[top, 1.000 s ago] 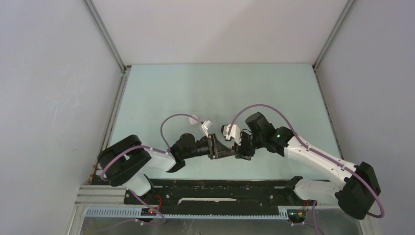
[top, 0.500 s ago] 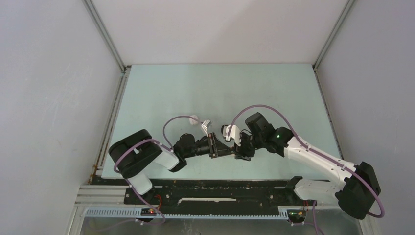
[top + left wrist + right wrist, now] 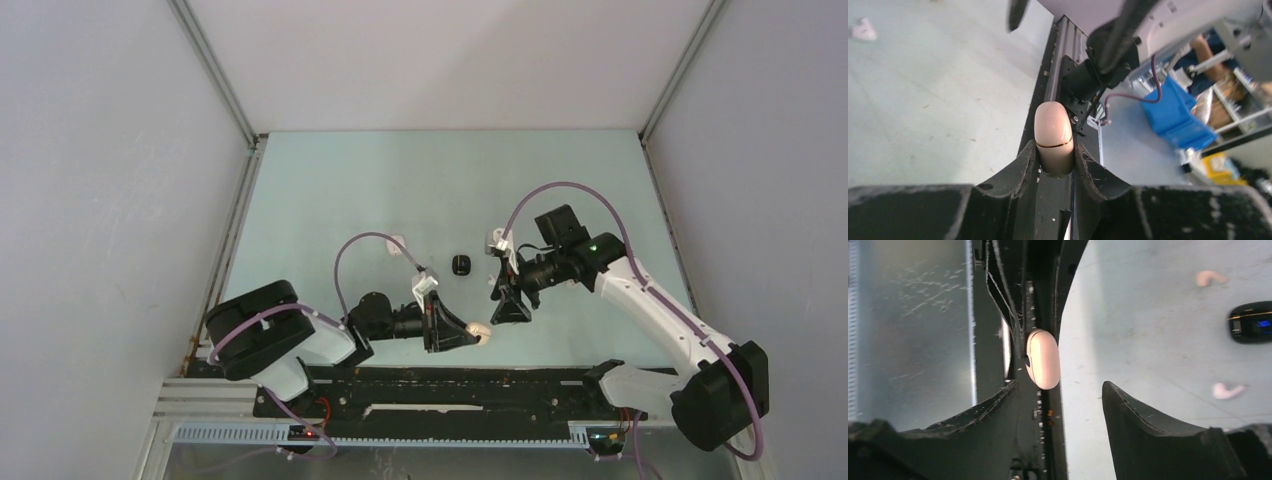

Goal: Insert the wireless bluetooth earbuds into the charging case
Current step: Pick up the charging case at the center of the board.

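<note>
Two earbuds [image 3: 1210, 277] lie on open table [image 3: 400, 180]; left gripper [image 3: 472, 335] clamps the charging case [image 3: 1053, 135] by the near edge; right gripper [image 3: 1060, 390] gapes.

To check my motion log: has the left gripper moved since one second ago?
Yes. The left gripper, holding the pinkish charging case, has moved nearer to the black base rail.

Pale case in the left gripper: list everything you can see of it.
The case is a pale pinkish-cream pebble, glossy like smooth plastic, with a thin dark-gold seam round it. The lid is shut. The left gripper pinches its lower part from both sides, so the rounded end sticks out past the fingertips. It is held close to the near edge of the table. Nothing else touches it. The open right gripper faces it, apart.
</note>
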You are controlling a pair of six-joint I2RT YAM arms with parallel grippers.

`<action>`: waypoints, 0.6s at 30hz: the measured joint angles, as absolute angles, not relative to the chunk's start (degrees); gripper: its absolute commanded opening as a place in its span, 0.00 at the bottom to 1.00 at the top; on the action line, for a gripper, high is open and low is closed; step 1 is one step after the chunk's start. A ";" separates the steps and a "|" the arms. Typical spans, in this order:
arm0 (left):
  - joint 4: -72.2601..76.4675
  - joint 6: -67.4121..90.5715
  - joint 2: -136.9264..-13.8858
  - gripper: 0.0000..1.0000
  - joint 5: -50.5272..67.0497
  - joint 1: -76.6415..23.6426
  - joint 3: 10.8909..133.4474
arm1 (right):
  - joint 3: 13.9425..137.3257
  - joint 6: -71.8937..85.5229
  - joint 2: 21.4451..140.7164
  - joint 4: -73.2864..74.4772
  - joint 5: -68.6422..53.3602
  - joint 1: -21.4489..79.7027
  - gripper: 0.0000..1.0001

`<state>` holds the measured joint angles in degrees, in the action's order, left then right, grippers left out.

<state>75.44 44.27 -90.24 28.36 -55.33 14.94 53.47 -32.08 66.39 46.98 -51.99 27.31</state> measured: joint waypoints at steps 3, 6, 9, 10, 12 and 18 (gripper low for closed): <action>75.50 36.25 -88.03 0.09 27.27 -59.09 14.15 | 53.56 -33.67 68.05 50.35 -54.37 28.23 0.56; 75.79 30.20 -86.54 0.09 26.50 -61.45 14.06 | 53.56 -34.48 69.58 52.36 -54.87 30.20 0.56; 75.85 26.39 -86.21 0.08 25.58 -62.30 14.06 | 53.56 -34.96 69.97 53.08 -55.02 32.42 0.56; 75.81 25.39 -86.21 0.08 25.26 -62.43 14.04 | 53.56 -35.07 69.97 53.25 -55.13 32.97 0.55; 75.83 24.18 -86.19 0.08 24.53 -62.50 14.04 | 53.56 -35.33 70.00 53.56 -55.13 34.00 0.54; 75.79 21.87 -84.55 0.08 22.61 -62.67 13.15 | 53.49 -35.68 70.50 53.76 -54.94 35.51 0.43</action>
